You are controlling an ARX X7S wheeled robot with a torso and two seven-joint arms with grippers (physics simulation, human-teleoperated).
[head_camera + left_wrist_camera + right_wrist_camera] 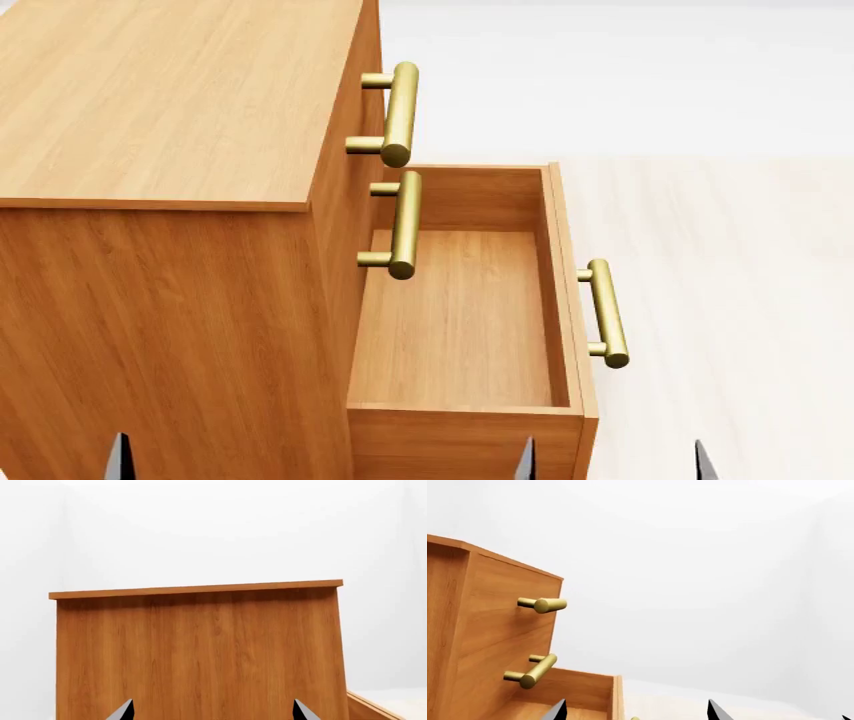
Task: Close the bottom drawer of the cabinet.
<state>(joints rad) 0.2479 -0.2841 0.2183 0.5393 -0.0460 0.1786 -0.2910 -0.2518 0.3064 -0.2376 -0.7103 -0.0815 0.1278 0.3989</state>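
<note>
The orange-brown cabinet [160, 110] fills the left of the head view. Its bottom drawer [461, 320] is pulled far out, empty, with a brass bar handle [603, 312] on its front. The two upper drawers are shut; their handles [398, 112] [404, 224] stick out above it. My right gripper [615, 462] is open, its fingertips either side of the drawer's front panel at the near corner; in the right wrist view [637, 711] the drawer [580, 690] lies ahead. My left gripper [213, 711] is open, facing the cabinet's plain side panel [200, 650]; one fingertip [120, 455] shows in the head view.
Pale floor [747, 300] lies to the right of the drawer. White walls [707, 580] stand behind the cabinet. A corner of the open drawer [367, 707] shows beside the side panel in the left wrist view.
</note>
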